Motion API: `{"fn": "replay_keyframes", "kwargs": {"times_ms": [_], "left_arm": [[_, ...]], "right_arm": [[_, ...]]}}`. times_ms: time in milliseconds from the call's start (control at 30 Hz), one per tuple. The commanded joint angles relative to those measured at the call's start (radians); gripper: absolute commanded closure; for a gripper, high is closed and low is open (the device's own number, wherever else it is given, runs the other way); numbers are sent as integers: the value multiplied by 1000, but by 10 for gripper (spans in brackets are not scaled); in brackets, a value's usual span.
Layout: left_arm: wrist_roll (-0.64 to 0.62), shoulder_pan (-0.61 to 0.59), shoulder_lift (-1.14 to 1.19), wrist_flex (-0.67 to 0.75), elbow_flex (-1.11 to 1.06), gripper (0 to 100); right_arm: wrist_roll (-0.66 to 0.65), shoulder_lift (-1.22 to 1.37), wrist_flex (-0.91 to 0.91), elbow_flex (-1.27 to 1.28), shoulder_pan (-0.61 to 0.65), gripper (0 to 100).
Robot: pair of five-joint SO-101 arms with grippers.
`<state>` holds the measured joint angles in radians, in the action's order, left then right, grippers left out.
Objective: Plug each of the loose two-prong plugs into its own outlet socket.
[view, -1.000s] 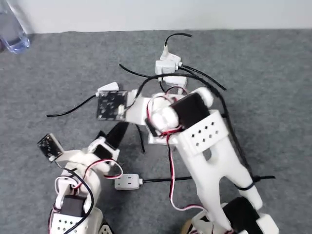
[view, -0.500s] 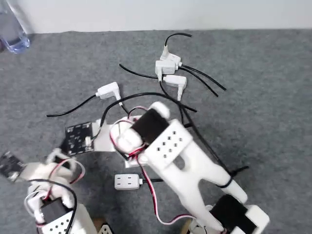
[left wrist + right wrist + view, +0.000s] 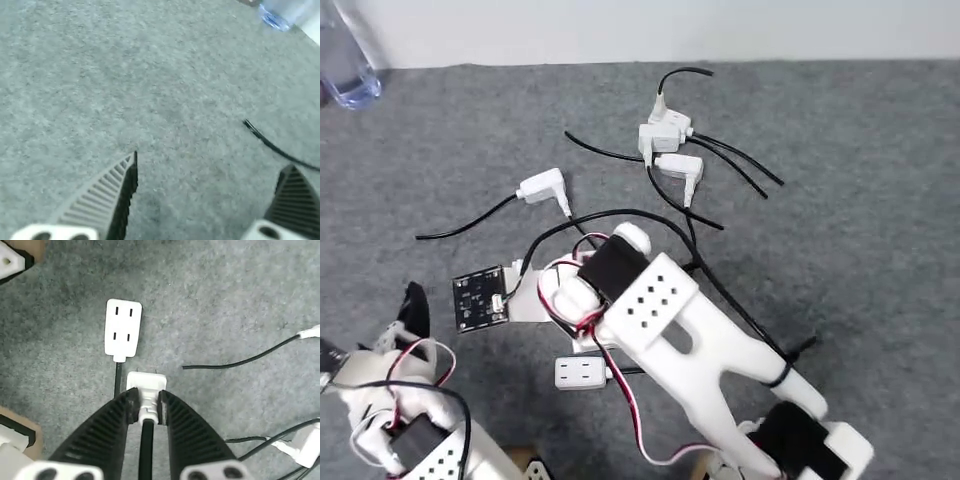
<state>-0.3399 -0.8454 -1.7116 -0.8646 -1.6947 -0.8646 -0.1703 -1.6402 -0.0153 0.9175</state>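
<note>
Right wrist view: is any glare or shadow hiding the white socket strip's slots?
Right wrist view: no glare; the socket strip is evenly lit, slots plain, with soft shadow on the carpet beside it. High view: diffuse light, faint shadow under the right arm.

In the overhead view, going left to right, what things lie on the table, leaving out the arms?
Clear bottle → white outlet block with a plug in it → near outlet strip → far outlet block
</note>
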Motion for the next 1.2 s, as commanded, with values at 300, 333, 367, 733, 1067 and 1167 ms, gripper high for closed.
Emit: {"fn": "replay_keyframes", "kwargs": {"times_ms": [300,333,367,733,1067,1167], "left_arm": [[100,5,-2,-15,252,591],[100,21,-2,-66,311,590],[100,44,-2,-117,369,590],[192,192,2,-404,710,590],[213,84,17,-454,1076,590],[213,86,133,-446,1187,590]], "right_arm": [[-12,-107,-42,-9,-176,990],[-11,-108,-42,-11,-179,990],[-11,-108,-42,-12,-179,990],[-11,-107,-41,-29,-199,990],[-40,-94,-12,-23,-255,990],[-41,-93,-10,-23,-252,990]]}}
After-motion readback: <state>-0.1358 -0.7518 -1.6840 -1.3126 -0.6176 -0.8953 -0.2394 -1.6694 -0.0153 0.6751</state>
